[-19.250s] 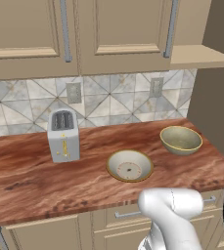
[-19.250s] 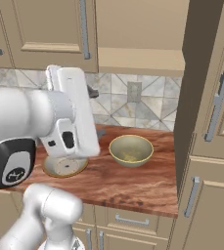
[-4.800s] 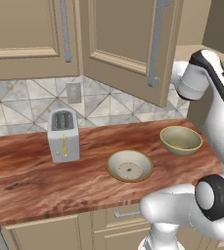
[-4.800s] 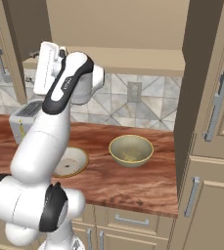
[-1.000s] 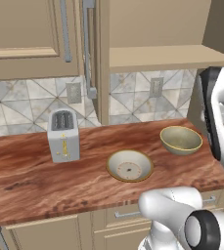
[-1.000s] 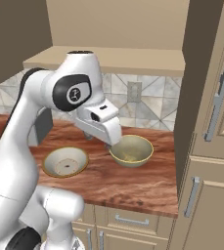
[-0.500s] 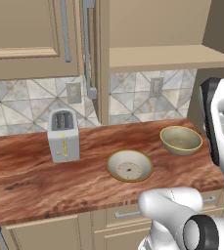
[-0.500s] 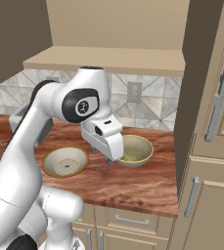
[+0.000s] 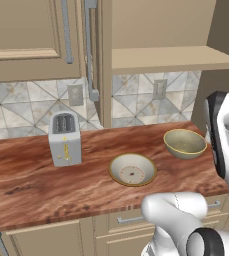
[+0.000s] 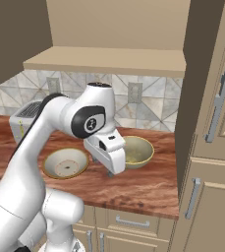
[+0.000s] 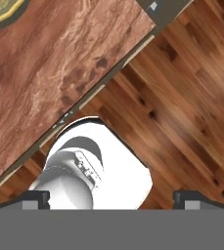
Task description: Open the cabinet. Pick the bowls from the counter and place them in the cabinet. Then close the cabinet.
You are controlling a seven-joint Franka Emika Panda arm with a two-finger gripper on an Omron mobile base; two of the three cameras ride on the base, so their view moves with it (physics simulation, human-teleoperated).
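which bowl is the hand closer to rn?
The deep rounded bowl, the one farther from the toaster. The open hand hangs just in front of it; the shallow bowl sits off to the side.

Deep bowl [image 10: 136, 150]: left side hidden behind hand, right base view. Bowl [image 11: 1, 10] cut by top-left corner, hand view. Toaster [image 10: 26, 118] partly behind arm.
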